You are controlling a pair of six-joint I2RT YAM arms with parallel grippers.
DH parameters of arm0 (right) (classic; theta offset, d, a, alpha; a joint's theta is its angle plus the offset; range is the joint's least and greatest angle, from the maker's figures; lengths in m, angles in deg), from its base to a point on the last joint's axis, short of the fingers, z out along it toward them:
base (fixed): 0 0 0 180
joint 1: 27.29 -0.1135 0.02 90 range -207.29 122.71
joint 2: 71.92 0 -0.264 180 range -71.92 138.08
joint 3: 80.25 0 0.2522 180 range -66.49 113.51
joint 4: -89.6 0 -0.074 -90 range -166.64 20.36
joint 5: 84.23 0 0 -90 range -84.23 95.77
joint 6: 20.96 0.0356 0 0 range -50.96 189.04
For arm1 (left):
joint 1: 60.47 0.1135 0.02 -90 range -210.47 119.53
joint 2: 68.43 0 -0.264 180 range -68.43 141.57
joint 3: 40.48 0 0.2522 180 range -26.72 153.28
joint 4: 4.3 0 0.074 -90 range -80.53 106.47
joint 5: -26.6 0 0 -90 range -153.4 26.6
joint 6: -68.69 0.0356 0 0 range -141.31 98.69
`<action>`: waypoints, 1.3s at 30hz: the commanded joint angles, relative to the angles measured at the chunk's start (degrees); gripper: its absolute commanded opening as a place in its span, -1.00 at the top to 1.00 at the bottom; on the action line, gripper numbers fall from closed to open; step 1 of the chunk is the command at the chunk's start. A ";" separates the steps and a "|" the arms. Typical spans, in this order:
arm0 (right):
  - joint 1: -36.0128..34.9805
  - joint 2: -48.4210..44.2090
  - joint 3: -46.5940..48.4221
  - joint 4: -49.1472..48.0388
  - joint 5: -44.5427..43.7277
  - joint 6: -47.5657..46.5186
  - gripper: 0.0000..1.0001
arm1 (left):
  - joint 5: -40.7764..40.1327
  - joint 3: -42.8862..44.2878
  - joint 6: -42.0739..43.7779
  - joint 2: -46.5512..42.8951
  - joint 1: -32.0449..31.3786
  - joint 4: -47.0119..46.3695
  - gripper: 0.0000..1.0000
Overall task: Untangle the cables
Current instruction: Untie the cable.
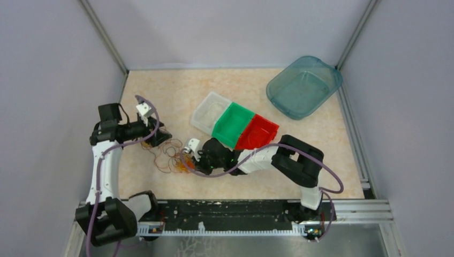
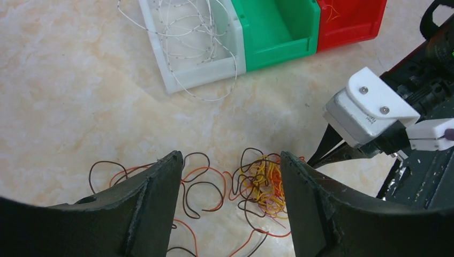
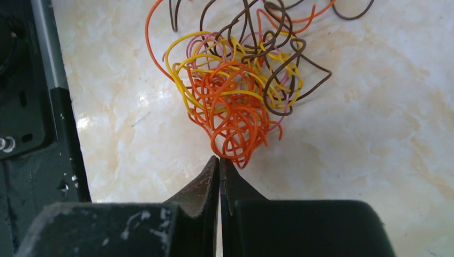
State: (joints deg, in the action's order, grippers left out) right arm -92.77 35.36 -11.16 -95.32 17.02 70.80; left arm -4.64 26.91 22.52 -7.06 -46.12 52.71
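Cables (image 3: 235, 101) sit in an orange-yellow-brown wad on the table (image 3: 375, 160). Right gripper (image 3: 219, 163) is pressed together at its edge (can't tell if a strand's caught); left gripper (image 2: 231, 158) hangs spread over the looser loops.

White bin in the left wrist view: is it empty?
No, thin white wires lie looped inside the white bin, and one loop hangs out over its front wall onto the table.
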 commanded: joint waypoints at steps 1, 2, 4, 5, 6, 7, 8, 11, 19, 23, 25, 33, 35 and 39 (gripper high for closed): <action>-0.12 -3.76 2.22 -6.50 -3.32 -0.24 1.00 | 0.52 -1.06 7.27 -0.51 -0.20 3.83 -0.45; -0.16 -4.99 1.59 -7.13 -4.18 -0.23 1.00 | 0.87 -1.59 7.95 -0.40 -0.20 3.78 -0.44; -0.11 -7.63 0.02 -8.89 -5.40 -0.35 1.00 | 2.06 -3.16 9.63 -0.13 -0.28 4.09 -0.41; -0.04 -8.89 -0.57 -9.45 -5.62 -0.43 1.00 | 2.65 -3.92 11.06 -0.04 -0.31 4.60 -0.41; -0.03 -10.15 -1.15 -9.99 -5.76 -0.45 1.00 | 3.12 -4.81 12.67 -0.04 -0.43 5.03 -0.40; -0.05 -11.33 -1.72 -10.50 -5.81 -0.37 1.00 | 3.55 -5.83 14.34 -0.22 -0.54 5.27 -0.40; 0.01 -11.96 -2.25 -10.99 -5.84 -0.35 1.00 | 3.75 -6.95 15.81 -0.54 -0.69 5.35 -0.40; 0.33 -16.59 -3.42 -12.32 -6.20 -0.08 1.00 | 3.82 -8.77 19.06 -0.93 -1.67 5.56 -0.42; -0.77 -14.23 -7.78 -14.63 -4.88 -1.80 0.33 | 3.12 -7.29 29.94 1.99 -3.01 10.64 -0.61; -2.31 -8.68 -6.37 -14.63 -4.88 -4.33 0.27 | 2.94 -7.83 29.87 1.74 -2.97 8.61 -0.74; -2.47 -6.28 -5.26 -14.99 -4.73 -4.74 0.27 | 2.40 -8.27 29.67 0.98 -2.99 7.38 -0.75; -2.47 1.32 -1.32 -18.20 -4.34 -4.26 0.64 | 1.54 -8.38 30.65 -0.33 -2.99 8.29 -0.76; -2.47 0.83 -2.13 -19.68 -5.12 -3.97 0.88 | 1.32 -8.43 31.46 -0.15 -2.96 8.96 -0.74; -2.42 -1.19 -3.66 -22.16 -6.92 -4.03 1.00 | 0.77 -8.91 32.49 0.40 -2.95 9.24 -0.71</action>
State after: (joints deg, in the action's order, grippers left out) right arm -94.91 37.20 -15.53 -110.53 11.42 67.08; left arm -4.42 18.27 51.24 -6.71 -48.87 61.01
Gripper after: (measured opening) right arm 0.011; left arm 0.861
